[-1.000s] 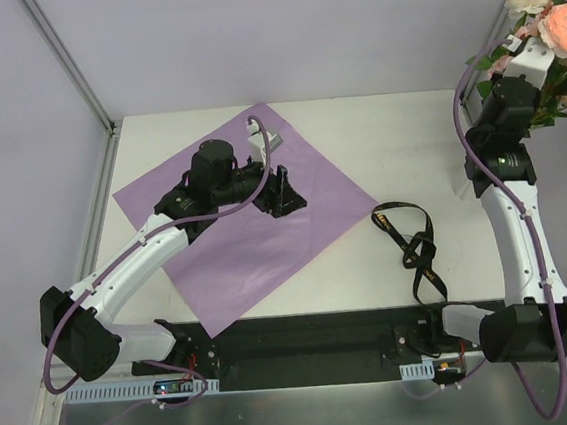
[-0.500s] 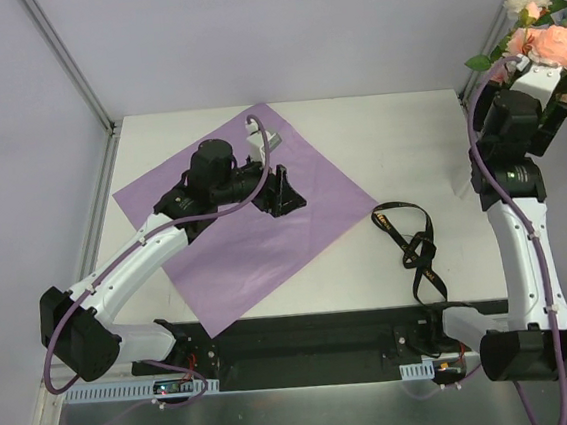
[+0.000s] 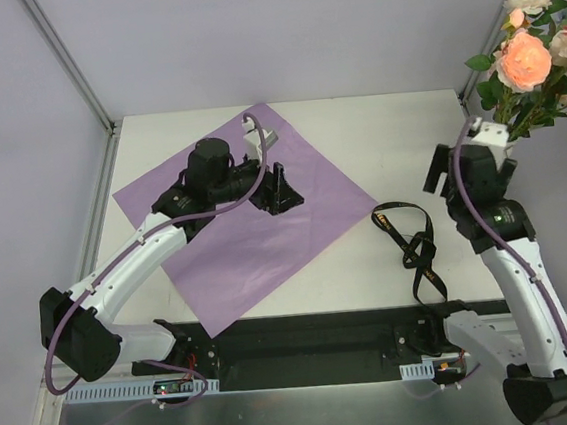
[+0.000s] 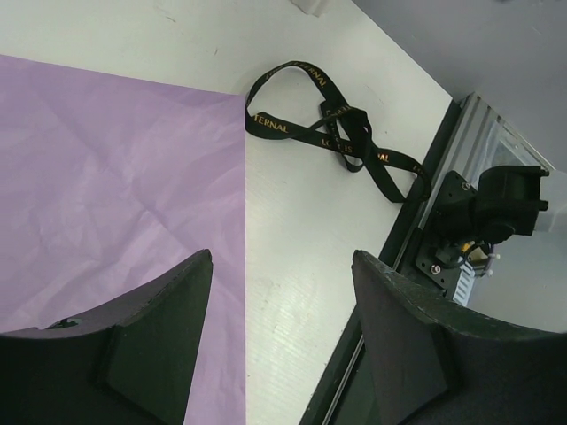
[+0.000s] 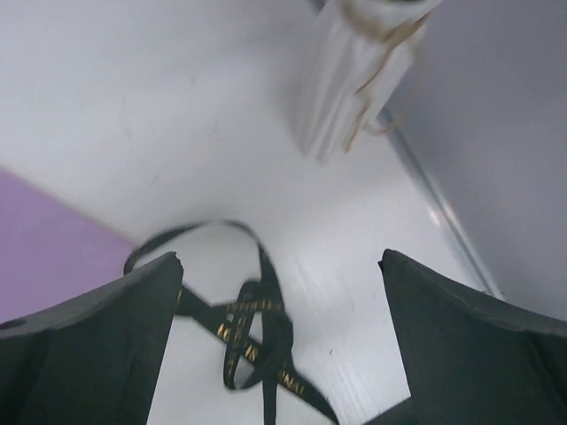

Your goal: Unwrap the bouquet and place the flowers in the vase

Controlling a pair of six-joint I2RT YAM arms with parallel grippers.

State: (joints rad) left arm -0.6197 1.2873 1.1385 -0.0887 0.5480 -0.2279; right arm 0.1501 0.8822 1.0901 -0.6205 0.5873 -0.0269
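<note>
The flowers (image 3: 531,46), peach, cream and green, stand upright at the back right corner, and nothing grips them. Their stems run down behind my right arm. The ribbed cream vase (image 5: 353,81) shows in the right wrist view, its rim cut off by the frame's top edge. My right gripper (image 5: 282,258) hangs open and empty above the table, between the vase and the black ribbon (image 3: 413,241). The purple paper sheet (image 3: 249,221) lies flat on the left. My left gripper (image 3: 283,188) hovers open over its right edge with nothing between the fingers (image 4: 146,341).
The ribbon (image 4: 330,135) lies looped on the white table, right of the paper's corner. Metal frame posts (image 3: 68,62) rise at the back corners. A black rail with the arm bases (image 3: 316,340) runs along the near edge.
My right gripper has opened and let go of the flowers, and the arm has drawn back down and to the left. The flowers stay standing at the back right. The left arm has barely moved.
</note>
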